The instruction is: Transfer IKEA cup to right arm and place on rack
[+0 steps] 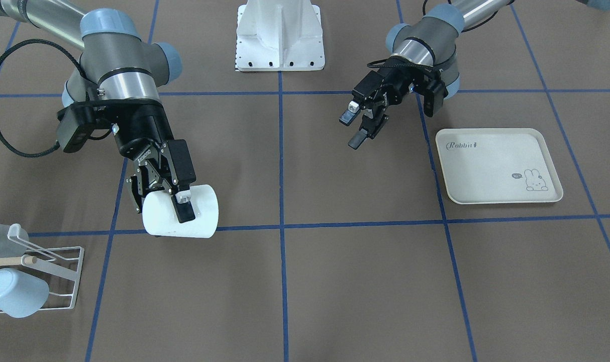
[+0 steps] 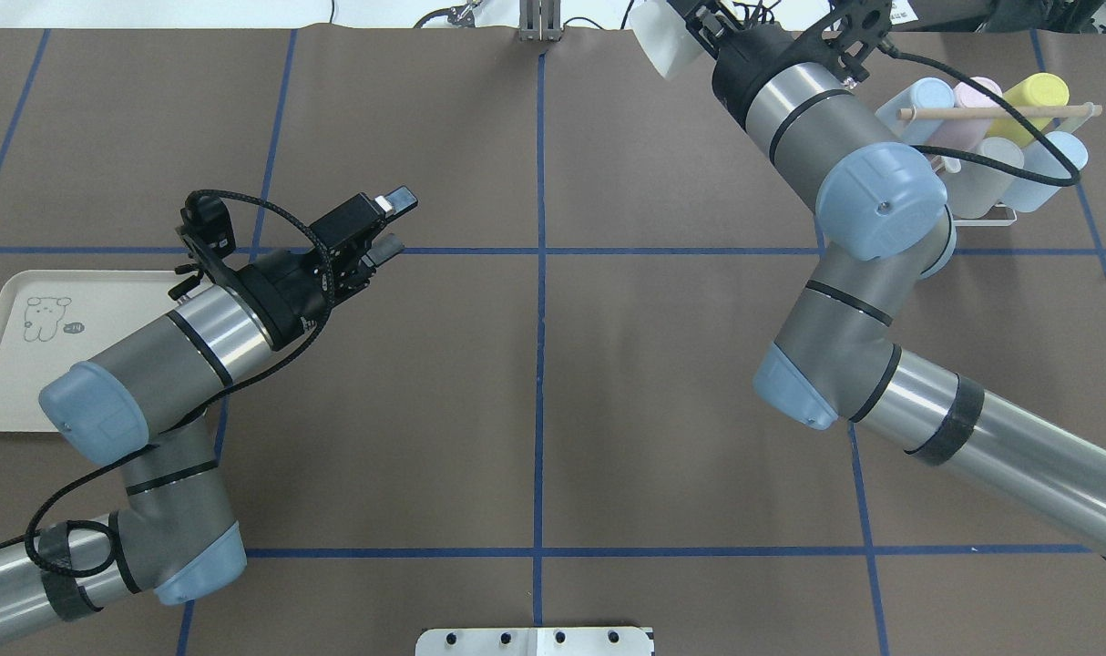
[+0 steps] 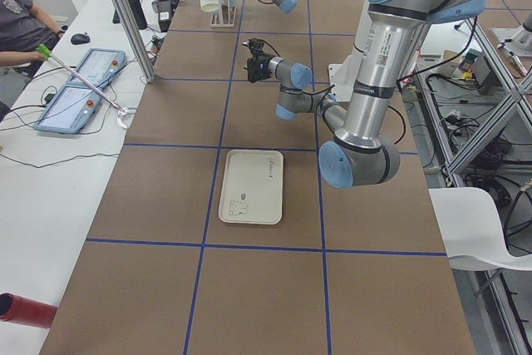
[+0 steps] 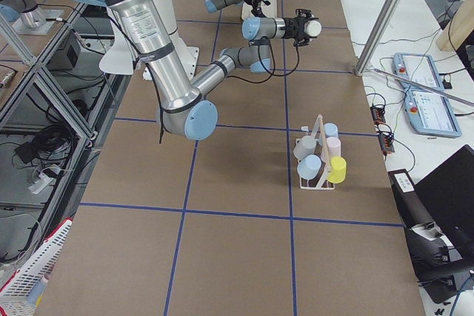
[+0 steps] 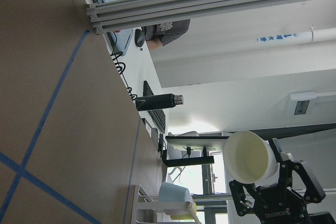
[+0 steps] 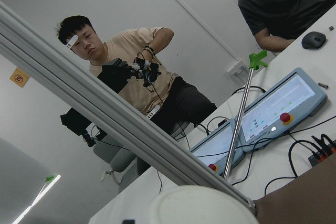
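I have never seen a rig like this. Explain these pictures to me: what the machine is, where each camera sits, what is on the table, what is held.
The machine is a robot with a left arm and a right arm, each ending in a black two-finger gripper, at a brown table. One camera faces the robot, one looks down from behind it, two watch from the table's ends, and one rides on each wrist. The right gripper is shut on a white plastic cup, held on its side. The left gripper is open and empty. On the table sit a cream tray with a rabbit drawing and a white wire rack carrying pastel cups.
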`<state>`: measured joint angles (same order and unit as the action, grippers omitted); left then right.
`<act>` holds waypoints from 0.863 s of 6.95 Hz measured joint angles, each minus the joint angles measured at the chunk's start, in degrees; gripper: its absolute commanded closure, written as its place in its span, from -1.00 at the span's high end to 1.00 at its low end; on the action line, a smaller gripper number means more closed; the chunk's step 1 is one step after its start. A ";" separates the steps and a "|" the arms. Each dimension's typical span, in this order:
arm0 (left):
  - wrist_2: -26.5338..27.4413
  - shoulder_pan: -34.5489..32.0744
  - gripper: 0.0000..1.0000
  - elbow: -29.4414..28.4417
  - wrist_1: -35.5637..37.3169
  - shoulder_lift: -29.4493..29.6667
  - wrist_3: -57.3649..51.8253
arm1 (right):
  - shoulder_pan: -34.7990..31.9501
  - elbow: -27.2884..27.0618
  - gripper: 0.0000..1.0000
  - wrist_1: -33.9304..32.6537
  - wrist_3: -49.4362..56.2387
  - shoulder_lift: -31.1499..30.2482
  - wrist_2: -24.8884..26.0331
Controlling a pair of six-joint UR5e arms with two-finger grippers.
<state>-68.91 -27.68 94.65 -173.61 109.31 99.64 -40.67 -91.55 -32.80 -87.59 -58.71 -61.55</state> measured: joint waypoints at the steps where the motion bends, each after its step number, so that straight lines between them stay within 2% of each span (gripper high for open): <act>1: -0.03 -1.59 1.00 1.90 5.52 -0.72 -3.81 | -0.18 -0.17 -1.00 -4.00 2.99 0.14 3.64; 4: -0.32 -4.94 1.00 12.09 23.69 -4.99 -13.18 | -0.55 -1.77 -1.00 -15.37 11.00 -0.16 13.30; 6: -1.08 -8.12 1.00 17.37 31.63 -8.87 -20.00 | -0.82 -2.25 -1.00 -19.34 16.14 -2.46 17.66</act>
<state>-70.00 -35.80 112.02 -141.99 100.44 79.64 -41.49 -93.80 -52.15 -71.45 -61.16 -43.89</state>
